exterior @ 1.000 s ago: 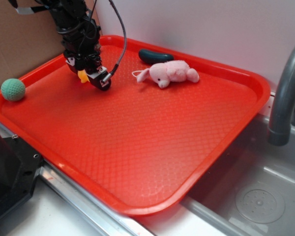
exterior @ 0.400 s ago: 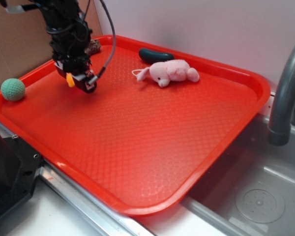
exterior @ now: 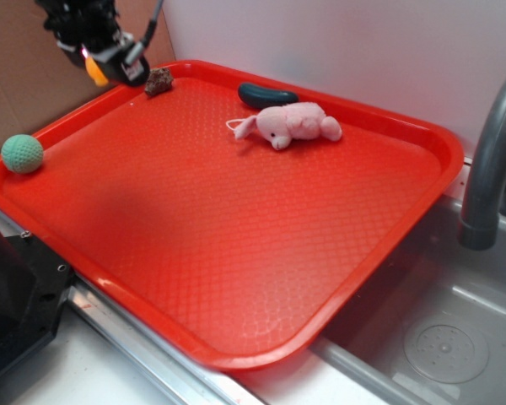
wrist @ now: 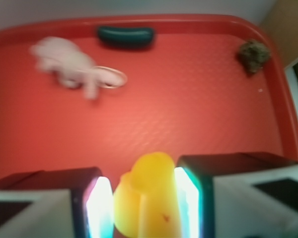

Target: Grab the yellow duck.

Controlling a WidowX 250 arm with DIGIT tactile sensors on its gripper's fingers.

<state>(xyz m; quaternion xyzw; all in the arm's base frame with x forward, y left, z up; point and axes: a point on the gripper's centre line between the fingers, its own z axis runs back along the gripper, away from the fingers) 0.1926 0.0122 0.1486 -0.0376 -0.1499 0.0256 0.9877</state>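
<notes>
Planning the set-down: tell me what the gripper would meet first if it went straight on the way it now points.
Likely bare tray floor. The gripper, jaws shut on the yellow duck, points down at open red surface between the pink plush animal and the brown lump; depth is unclear.

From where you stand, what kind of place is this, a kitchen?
Probably a mock kitchen counter set up for robot trials. A grey faucet curves over a sink with a drain, but a red tray of toys covers the counter, and cardboard backs it.

The arm (exterior: 76, 21) is showing black, boxy links; a dark cable (exterior: 154, 18) is trailing beside it; the claw (wrist: 144, 198) is glowing pale inside.
</notes>
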